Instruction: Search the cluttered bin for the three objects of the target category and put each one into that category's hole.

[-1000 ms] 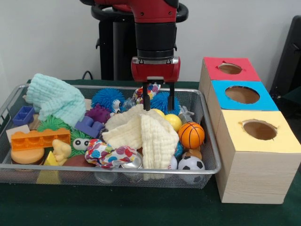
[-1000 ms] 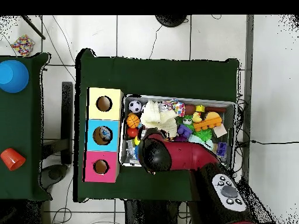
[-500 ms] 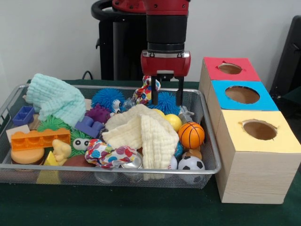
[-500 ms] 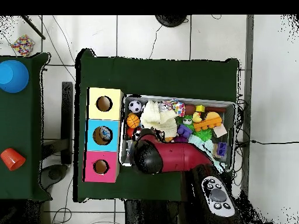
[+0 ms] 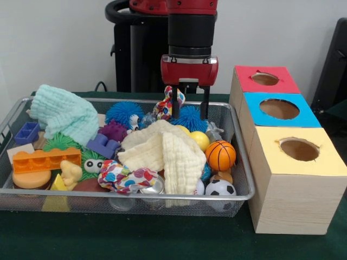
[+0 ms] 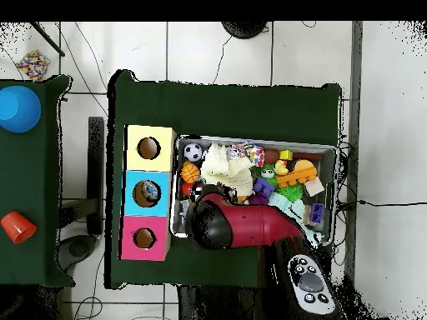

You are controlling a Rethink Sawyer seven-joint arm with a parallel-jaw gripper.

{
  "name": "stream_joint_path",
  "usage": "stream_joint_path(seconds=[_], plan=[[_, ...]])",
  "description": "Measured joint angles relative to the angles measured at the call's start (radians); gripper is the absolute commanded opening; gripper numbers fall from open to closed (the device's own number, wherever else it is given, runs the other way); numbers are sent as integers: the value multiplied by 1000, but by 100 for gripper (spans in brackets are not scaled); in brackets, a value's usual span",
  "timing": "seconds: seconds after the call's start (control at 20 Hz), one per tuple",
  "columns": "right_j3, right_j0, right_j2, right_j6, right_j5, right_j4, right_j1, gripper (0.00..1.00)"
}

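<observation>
Wire mesh bin (image 5: 243,179) fills the table's left, crammed with toys and cloths. Right of it stand three wooden boxes (image 5: 295,189), topped yellow near, blue between, red far, each with a hole. Over the bin's far right hangs the gripper (image 5: 189,111), jaws spread, empty, above a blue spiky ball (image 5: 191,116). A cream cloth (image 5: 165,149) lies centre, a basketball (image 5: 220,155) beside it.

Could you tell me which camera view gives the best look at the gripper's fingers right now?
The front view: the gripper hangs open above the back of the wire bin, both dark fingers visible and nothing held between them. In the overhead view the red arm covers the gripper completely, so its fingers cannot be seen there.
</observation>
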Motion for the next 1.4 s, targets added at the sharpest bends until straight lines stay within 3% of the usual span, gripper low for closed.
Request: stream_joint_path(seconds=[1.4], plan=[[0,-29,-5,0,0,0,2,100]])
